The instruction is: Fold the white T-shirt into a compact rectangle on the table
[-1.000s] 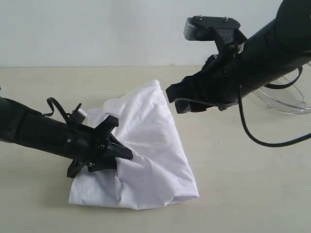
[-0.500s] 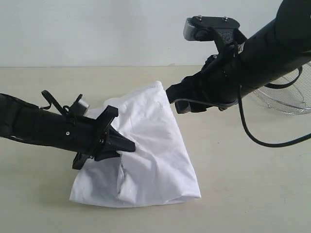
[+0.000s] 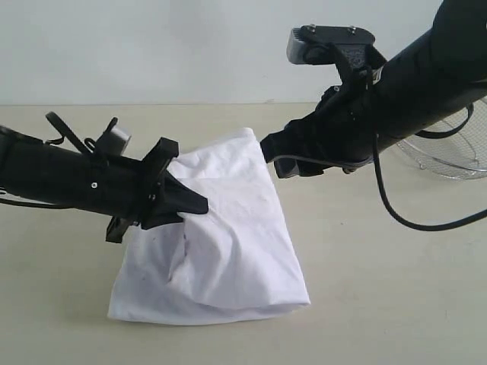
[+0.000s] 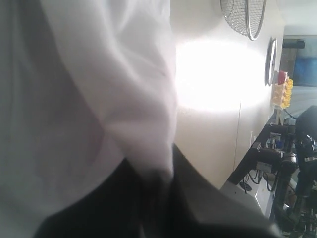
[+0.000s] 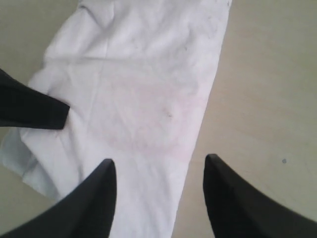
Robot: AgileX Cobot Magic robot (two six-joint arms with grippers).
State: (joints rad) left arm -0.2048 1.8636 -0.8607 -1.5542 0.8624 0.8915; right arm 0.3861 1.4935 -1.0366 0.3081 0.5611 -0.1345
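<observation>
At the left tool [image 3: 195,206]: white T-shirt [image 3: 236,236], partly folded, on the surface [image 3: 380,296].
Left tool pinches a raised shirt layer; right tool [image 5: 159,163] hangs spread beside its edge. Shape is loose; final folds appear to remain.

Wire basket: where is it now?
Exterior view: the wire basket sits on the table at far right, behind the right arm, away from the T-shirt.

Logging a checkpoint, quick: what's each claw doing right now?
Left claw: closed, pinching the white T-shirt.
Right claw: open, holding nothing.
</observation>
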